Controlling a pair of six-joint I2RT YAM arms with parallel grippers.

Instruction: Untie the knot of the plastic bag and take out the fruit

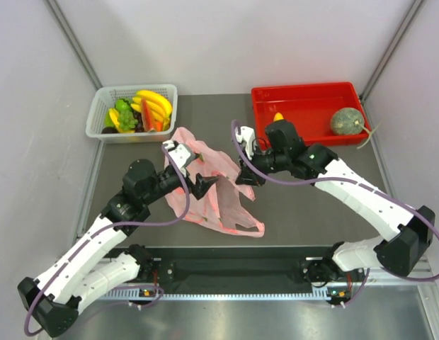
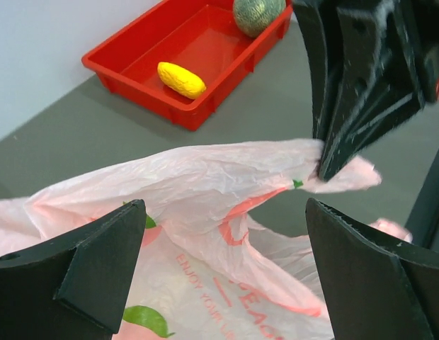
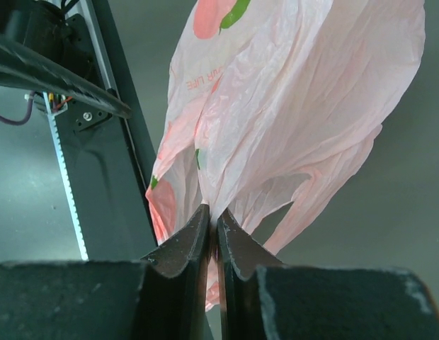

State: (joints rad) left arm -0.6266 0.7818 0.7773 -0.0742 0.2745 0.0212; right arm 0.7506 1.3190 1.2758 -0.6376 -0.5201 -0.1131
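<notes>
The left fingers (image 1: 199,184) stand at full spread, gripping nothing, with pink film of the plastic bag (image 1: 223,209) lying between and below them; a white basket (image 1: 137,88) sits well apart beyond them to the left. Just right of them, the right fingers (image 3: 211,216) are pinched nearly together on a fold of the bag's upper edge, holding it lifted above the tabletop (image 1: 297,212). Beyond and right of the right fingers the red tray (image 1: 304,91) holds the fruit, a green melon (image 1: 345,120) and a small yellow piece (image 2: 180,79), with bare tabletop open between tray and bag.
</notes>
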